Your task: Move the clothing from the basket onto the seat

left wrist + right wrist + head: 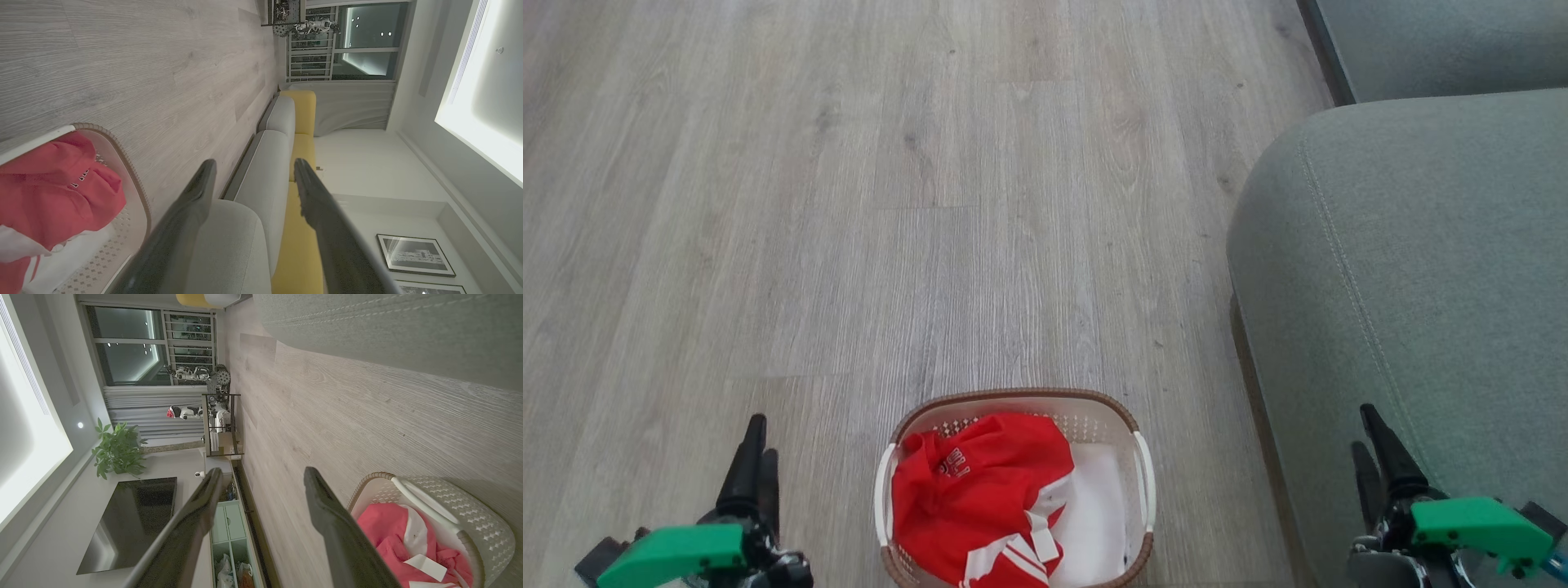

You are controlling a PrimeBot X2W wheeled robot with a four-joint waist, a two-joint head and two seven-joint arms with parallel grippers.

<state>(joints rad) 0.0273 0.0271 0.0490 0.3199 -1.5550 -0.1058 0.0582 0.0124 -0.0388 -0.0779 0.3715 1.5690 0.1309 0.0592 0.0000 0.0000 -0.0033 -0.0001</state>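
Clothing [980,490]: is lying as a crumpled red heap inside the basket [1013,397], and is filling its left half and part of the middle.
Clothing, long axis: is running roughly from the far side of the basket to the near side, along the basket's shorter side.
Clothing, direction: the end with the white panel and thin white stripes is pointing toward the robot, at the bottom edge of the head view. The end with the small white lettering is facing the far left corner of the basket.
White sheet [1104,506]: is lying flat in the right part of the basket, touching the red heap, which is partly covering it.
Basket: is standing on the wooden floor [931,204] between the two grippers and near the front of the seat, with its white handles [882,490] on the left and right sides.
Seat [1421,286]: is standing at the robot's right, with its stitched seam running away from the robot.
Left gripper [760,447]: is hovering over the floor to the left of the basket, apart from it. Its fingers are spread, with a clear gap in the left wrist view, and are grasping nothing.
Right gripper [1364,433]: is hanging over the near part of the seat, to the right of the basket. Its fingers are also released and parted, and nothing is between them.
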